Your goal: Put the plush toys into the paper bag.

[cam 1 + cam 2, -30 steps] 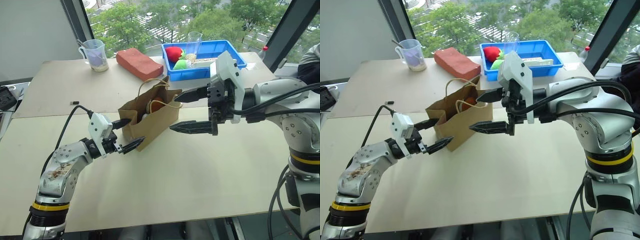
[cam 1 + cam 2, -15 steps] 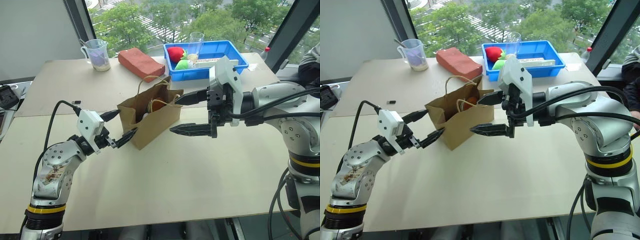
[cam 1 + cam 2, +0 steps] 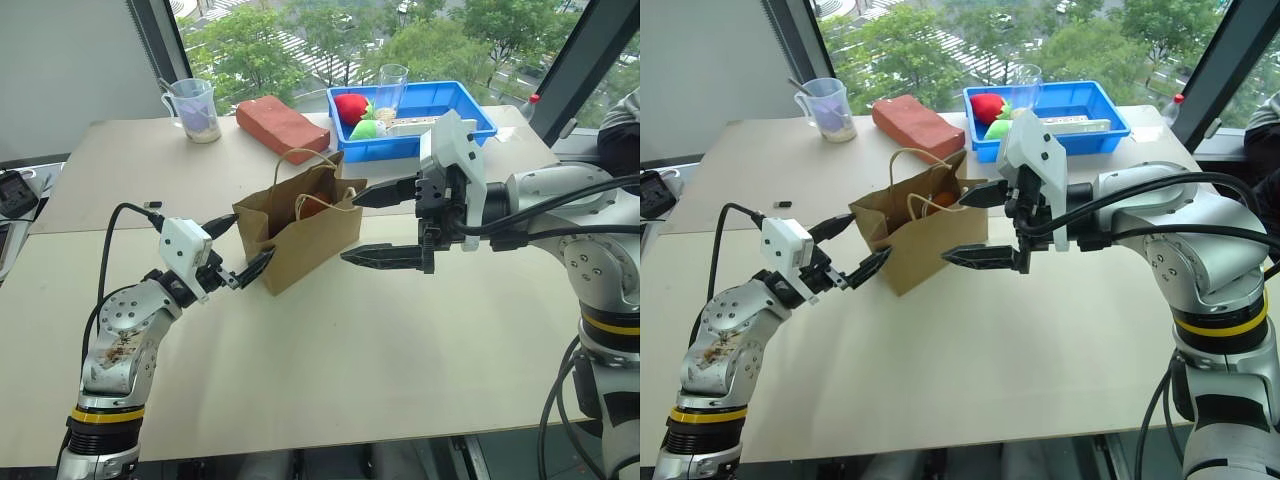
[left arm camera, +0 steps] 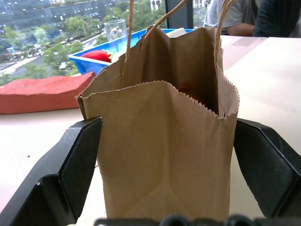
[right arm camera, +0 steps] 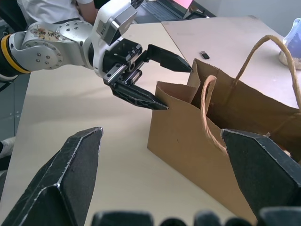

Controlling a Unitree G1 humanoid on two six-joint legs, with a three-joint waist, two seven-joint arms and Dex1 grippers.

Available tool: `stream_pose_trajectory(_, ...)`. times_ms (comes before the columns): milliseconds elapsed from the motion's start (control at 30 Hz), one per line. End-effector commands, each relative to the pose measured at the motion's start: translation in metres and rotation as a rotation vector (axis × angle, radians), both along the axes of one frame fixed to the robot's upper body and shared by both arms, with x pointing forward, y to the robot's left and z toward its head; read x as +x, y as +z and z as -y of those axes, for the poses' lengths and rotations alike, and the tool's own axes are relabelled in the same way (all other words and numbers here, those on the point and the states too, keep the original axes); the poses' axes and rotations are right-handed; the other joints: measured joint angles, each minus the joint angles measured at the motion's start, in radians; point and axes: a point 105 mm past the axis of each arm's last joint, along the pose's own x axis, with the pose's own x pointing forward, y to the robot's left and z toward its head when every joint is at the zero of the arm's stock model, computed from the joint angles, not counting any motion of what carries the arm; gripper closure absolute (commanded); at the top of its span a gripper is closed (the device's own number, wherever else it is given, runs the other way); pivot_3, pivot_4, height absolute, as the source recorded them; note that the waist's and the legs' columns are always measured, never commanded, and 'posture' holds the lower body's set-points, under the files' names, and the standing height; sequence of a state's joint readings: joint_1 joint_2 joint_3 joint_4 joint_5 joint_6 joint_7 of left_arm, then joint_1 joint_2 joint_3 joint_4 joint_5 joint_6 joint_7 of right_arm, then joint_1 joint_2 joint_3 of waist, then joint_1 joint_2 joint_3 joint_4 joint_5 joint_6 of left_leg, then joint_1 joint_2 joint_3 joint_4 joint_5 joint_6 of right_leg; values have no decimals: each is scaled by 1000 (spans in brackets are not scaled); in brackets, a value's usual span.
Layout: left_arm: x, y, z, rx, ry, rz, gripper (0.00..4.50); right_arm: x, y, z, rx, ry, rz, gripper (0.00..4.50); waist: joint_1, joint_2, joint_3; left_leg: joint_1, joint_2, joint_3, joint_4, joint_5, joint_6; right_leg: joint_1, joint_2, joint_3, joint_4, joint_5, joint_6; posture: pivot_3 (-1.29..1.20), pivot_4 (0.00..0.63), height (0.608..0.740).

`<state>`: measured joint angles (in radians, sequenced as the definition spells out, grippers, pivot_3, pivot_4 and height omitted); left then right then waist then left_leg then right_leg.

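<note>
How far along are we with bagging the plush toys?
Not done yet: the paper bag stands upright on the table with something orange-brown visible inside, likely a toy; the bag hides the rest. In hand: nothing. The left gripper is open astride the bag's end and the right gripper is open beside it. Left: put the plush toys from the blue tray inside.

Both arms silver-grey metal with a yellow-and-black band at the upper arm, black cables looping to white wrist housings, left gripper (image 3: 243, 250) and right gripper (image 3: 378, 224) each carrying two black tapered fingers.
</note>
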<state>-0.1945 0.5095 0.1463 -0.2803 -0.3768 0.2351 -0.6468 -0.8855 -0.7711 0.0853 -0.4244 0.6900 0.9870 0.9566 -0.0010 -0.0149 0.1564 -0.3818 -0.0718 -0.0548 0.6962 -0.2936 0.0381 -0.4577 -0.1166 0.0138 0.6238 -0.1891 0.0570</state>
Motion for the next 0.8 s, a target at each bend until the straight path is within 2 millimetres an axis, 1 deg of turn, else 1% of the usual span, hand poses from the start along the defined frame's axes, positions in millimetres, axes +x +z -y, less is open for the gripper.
stream_pose_trajectory(33, -3, 16, -7, 10, 37, 84, 0, -4, 11, 0, 13, 13, 72, 35, 0, 0, 0, 0, 0, 0, 0, 0, 0, 0, 0, 0, 0, 0, 0, 0, 150, 740)
stream_pose_trajectory(233, -2, 16, -5, 4, 21, 74, 0, -5, 10, 0, 11, 15, 74, 35, 1, 0, 0, 0, 0, 0, 0, 0, 0, 0, 0, 0, 0, 0, 0, 0, 150, 740)
stream_pose_trajectory(333, -1, 14, -1, -2, -23, 50, 0, -5, 10, 0, 10, 13, 74, 35, 1, 0, 0, 0, 0, 0, 0, 0, 0, 0, 0, 0, 0, 0, 0, 0, 150, 740)
stream_pose_trajectory(467, 8, 9, 4, 3, -81, 21, 0, -5, 10, -1, 10, 16, 74, 35, 4, 0, 0, 0, 0, 0, 0, 0, 0, 0, 0, 0, 0, 0, 0, 0, 150, 740)
stream_pose_trajectory(600, 23, -2, 13, 23, -144, -7, 0, -7, 12, -4, 6, 27, 83, 35, 6, 0, 0, 0, 0, 0, 1, 0, 0, 0, 0, 0, 0, 0, 0, 0, 150, 740)
stream_pose_trajectory(700, 28, -12, 22, 29, -198, -35, 0, -8, 17, -7, 12, 38, 94, 35, 4, 0, 0, 0, -1, 0, 1, 0, 0, 0, 0, -1, 0, 0, 0, 0, 150, 740)
stream_pose_trajectory(800, 34, -20, 28, 32, -212, -45, 0, -9, 20, -9, 14, 42, 106, 35, 2, 0, 0, 0, 0, 0, 0, 0, 0, 0, 0, -1, 0, 0, 0, 0, 150, 740)
